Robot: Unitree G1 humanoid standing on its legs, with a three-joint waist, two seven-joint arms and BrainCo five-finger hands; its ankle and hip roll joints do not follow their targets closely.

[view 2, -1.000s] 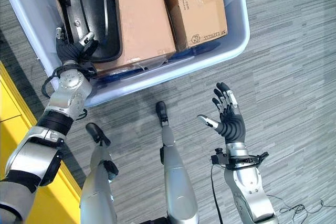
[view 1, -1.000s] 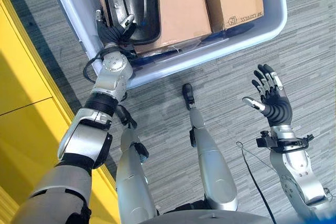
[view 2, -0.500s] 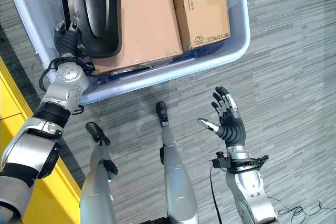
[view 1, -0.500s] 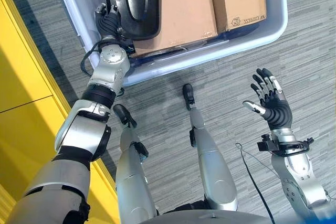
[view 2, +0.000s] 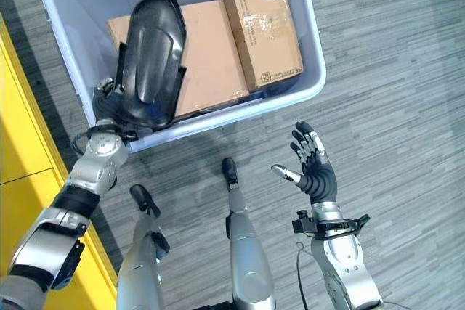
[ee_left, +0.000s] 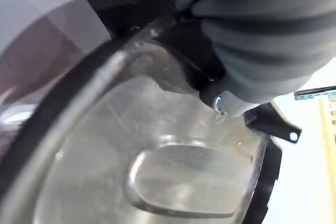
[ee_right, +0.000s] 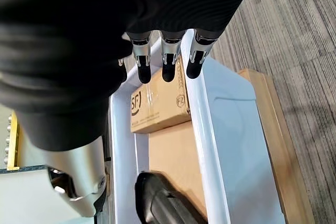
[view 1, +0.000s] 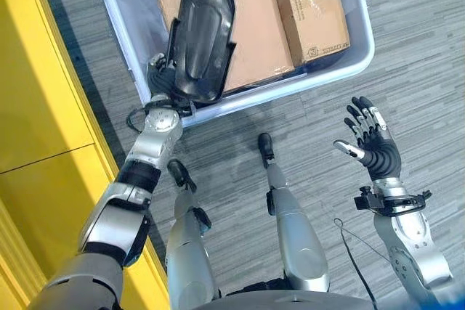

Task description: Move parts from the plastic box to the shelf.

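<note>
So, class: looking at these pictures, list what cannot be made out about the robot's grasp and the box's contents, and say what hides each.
- Left hand: its fingers sit partly behind the black part in both eye views, so those views show only part of the grip.
- Plastic box: its floor is partly covered by the two cardboard boxes.
- The left wrist view is too close to show the black part's outline.

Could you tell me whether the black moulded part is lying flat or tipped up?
Tipped up: the black moulded part rises from the left hand.
</note>
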